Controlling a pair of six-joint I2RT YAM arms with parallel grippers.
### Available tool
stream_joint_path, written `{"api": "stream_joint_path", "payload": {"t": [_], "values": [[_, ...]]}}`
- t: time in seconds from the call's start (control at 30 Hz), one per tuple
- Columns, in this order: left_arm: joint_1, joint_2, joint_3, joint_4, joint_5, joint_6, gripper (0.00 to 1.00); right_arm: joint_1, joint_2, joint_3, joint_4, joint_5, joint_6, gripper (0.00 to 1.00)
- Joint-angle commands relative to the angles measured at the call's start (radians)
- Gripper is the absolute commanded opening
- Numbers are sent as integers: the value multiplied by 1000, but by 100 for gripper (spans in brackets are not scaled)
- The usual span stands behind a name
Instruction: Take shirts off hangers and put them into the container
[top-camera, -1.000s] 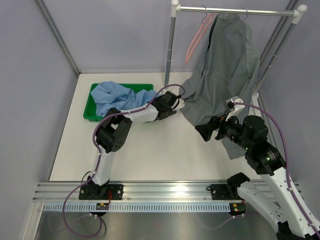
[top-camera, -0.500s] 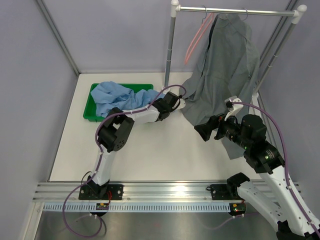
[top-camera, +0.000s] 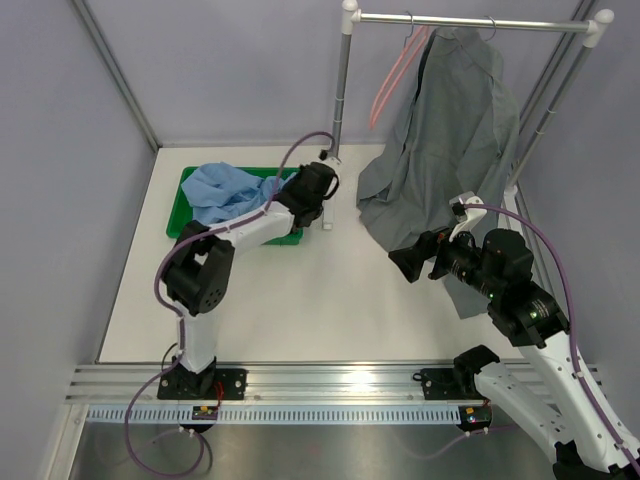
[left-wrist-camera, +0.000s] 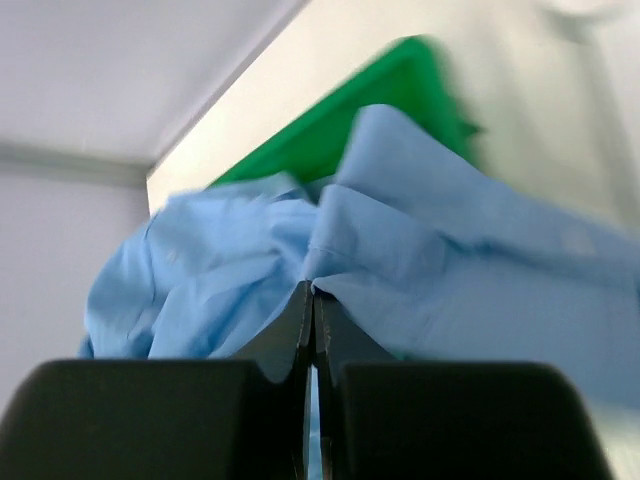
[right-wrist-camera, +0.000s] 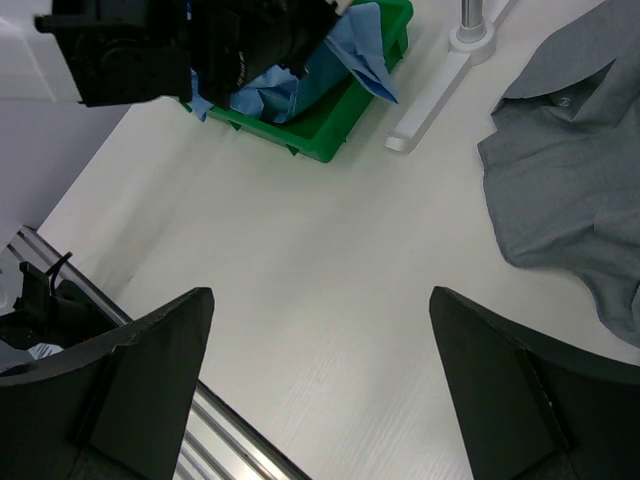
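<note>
The blue shirt lies bunched in the green tray at the far left of the worktop. One flap spills over the tray's right-hand rim. The left pincer is closed tight on a fold of that shirt, above the tray's right end.

The grey shirt hangs from the rack at the far right. Its lower part is pooled on the worktop near the rack's post, and a pink hanger hangs beside it on the same bar. The right pincer hovers with its jaws wide apart over the worktop, just beside the grey shirt's lower edge.

Between the tray and the grey shirt lies the rack's white foot. In front of both, the white worktop runs open up to the metal rail where the arms are bolted. Pale grey walls close in the left, back and right sides.
</note>
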Motion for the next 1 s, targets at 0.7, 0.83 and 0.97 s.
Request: {"api": "stream_joint_path", "payload": {"t": [0.7,0.83,0.97], "values": [[207,40,22,-255,-103,-553,16,-2,-3,3,13,-27,8,99],[187,97,77,-285,-92,-542,22,-2,-11,0,12,-25,8,100],[164,92,88,-296,-73,-539,41,-2,-4,3,9,-25,8,99]]}}
